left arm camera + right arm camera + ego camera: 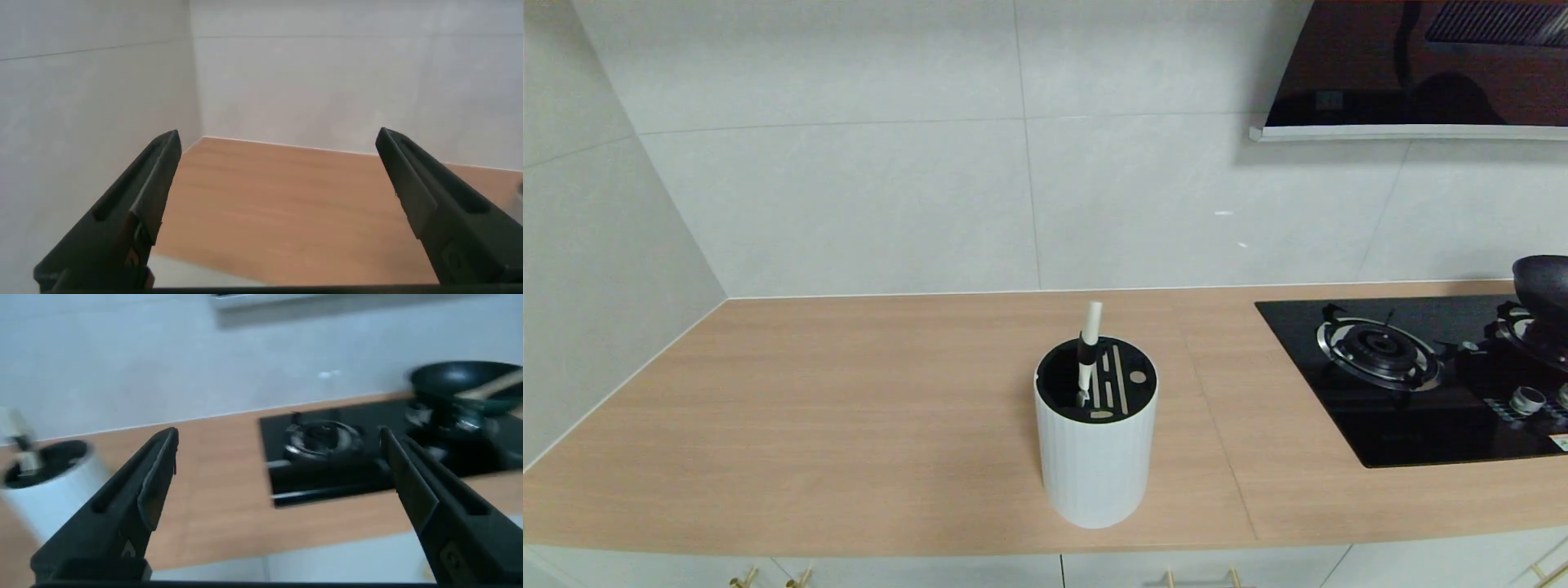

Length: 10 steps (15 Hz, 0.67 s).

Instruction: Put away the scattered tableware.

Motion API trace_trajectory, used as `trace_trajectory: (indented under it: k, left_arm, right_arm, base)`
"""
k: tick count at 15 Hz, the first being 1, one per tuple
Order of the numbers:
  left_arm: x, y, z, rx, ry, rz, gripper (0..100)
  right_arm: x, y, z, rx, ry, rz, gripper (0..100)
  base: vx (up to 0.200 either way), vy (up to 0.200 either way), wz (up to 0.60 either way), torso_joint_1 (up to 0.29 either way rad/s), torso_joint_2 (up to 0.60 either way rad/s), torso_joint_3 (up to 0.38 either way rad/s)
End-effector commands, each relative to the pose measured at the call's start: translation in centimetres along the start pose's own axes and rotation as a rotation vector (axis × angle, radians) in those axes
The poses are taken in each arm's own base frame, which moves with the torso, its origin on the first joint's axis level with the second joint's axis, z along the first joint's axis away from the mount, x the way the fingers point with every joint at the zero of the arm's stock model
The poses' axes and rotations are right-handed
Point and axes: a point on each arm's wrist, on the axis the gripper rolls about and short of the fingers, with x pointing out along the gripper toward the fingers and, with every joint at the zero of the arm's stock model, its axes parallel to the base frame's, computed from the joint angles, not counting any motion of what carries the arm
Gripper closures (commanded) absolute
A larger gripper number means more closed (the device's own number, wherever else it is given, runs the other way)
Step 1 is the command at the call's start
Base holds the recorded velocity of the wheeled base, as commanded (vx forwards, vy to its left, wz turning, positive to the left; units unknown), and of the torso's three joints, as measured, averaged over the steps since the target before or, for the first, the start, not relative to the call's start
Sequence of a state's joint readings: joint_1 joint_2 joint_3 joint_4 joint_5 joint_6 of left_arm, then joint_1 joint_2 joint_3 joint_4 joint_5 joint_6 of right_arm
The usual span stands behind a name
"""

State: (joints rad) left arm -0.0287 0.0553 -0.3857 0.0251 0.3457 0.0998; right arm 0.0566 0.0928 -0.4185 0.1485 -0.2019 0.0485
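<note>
Nearest to us, our left gripper (278,147) has its jaws spread wide with nothing between them, and it looks over the counter (849,392) toward the corner where two walls meet. Our right gripper (278,441) is just as wide apart and also holds nothing. It faces the counter from the front.

Below the counter's front edge we see brass pulls (796,580) on the white cabinet fronts.

The holder (1096,441), a white ribbed cylinder with a black top, stands upright on the counter near the front edge, about mid-width. Its top has an open well on the left, several narrow slots beside that, and a small round hole on the right. One utensil (1088,343) stands in the well with its handle up. The handle is white with a black band and tilts slightly to the right. We cannot tell what kind of utensil it is, since its working end is hidden inside the holder.

To the right and farther back, well apart from the holder, a black glass hob (1388,433) is set into the counter. It has a ringed burner (1376,351) on its left side and a dark pan (1543,282) at its far right.

Behind everything rises the pale tiled wall (866,196), with a dark hood (1421,65) mounted above the hob.
</note>
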Motion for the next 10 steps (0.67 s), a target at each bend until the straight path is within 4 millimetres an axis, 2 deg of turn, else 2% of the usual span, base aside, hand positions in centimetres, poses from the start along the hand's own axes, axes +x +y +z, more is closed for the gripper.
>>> trace_trajectory:
  k: [1, 2, 4, 5, 6, 10]
  left_arm:
    - [-0.3, -0.4, -2.8, -0.001, 0.048, 0.020, 0]
    - [0.0, -0.6, -4.1, 0.011, 0.089, 0.006, 0]
    - [0.8, -1.5, -8.7, 0.029, 0.167, -0.096, 0]
    - [0.8, -1.7, -9.3, 0.028, 0.164, -0.128, 0]
    - [0.7, -1.8, -9.8, -0.002, 0.207, -0.176, 0]
    - [0.4, -2.2, -10.6, -0.014, 0.284, -0.357, 0]
  right_arm:
    - [-0.6, 0.2, -2.9, -0.012, 0.002, 0.020, 0]
    - [-0.3, 0.3, -3.8, -0.011, 0.030, 0.036, 0]
    - [0.8, 0.4, -6.2, -0.015, 0.043, 0.084, 0]
    - [1.0, 0.5, -6.7, -0.013, 0.038, 0.123, 0]
    - [1.6, 0.6, -8.3, -0.013, 0.028, 0.194, 0]
    - [1.6, 0.7, -9.3, -0.013, 0.095, 0.232, 0]
  base:
    - [0.000, 0.000, 0.00, 0.000, 0.00, 0.000]
    - [0.000, 0.000, 0.00, 0.000, 0.00, 0.000]
    - [0.000, 0.000, 0.00, 0.000, 0.00, 0.000]
    - [0.000, 0.000, 0.00, 0.000, 0.00, 0.000]
    - [0.000, 0.000, 0.00, 0.000, 0.00, 0.000]
    - [0.000, 0.000, 0.00, 0.000, 0.00, 0.000]
